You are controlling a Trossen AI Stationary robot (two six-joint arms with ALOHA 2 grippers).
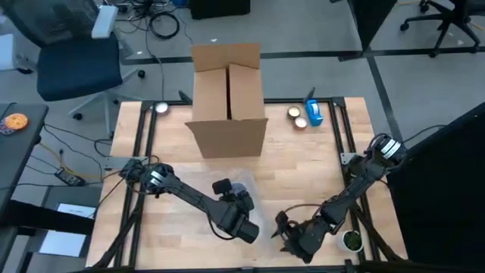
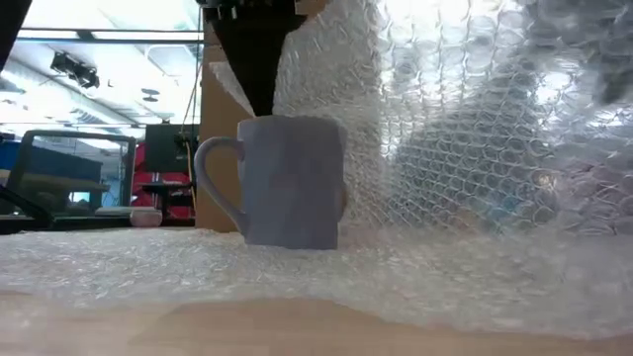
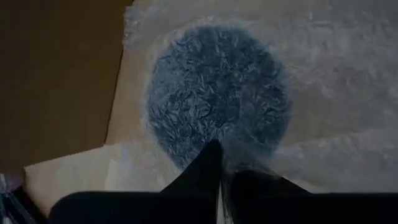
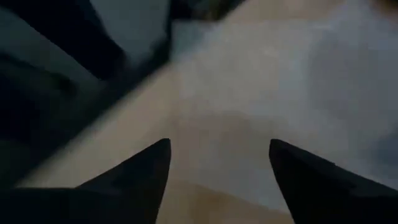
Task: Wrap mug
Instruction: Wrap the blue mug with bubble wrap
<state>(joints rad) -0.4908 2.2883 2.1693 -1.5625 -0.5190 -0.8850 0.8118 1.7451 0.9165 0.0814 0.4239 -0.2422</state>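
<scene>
Table: light wood, black frame. Box: open, at far side, middle. Wrap: bubble sheet lies on table near front, one part lifted up beside mug. Mug: stands upright on wrap, handle out to side in low view. Left tool: over mug, tips pinched tight on wrap edge. Right tool: low near front of table, right of wrap, fingers spread apart, nothing between them. Tape: blue, far right, by two small tins.

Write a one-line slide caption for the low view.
A pale mug stands upright on bubble wrap, more wrap lifted behind it.
</scene>
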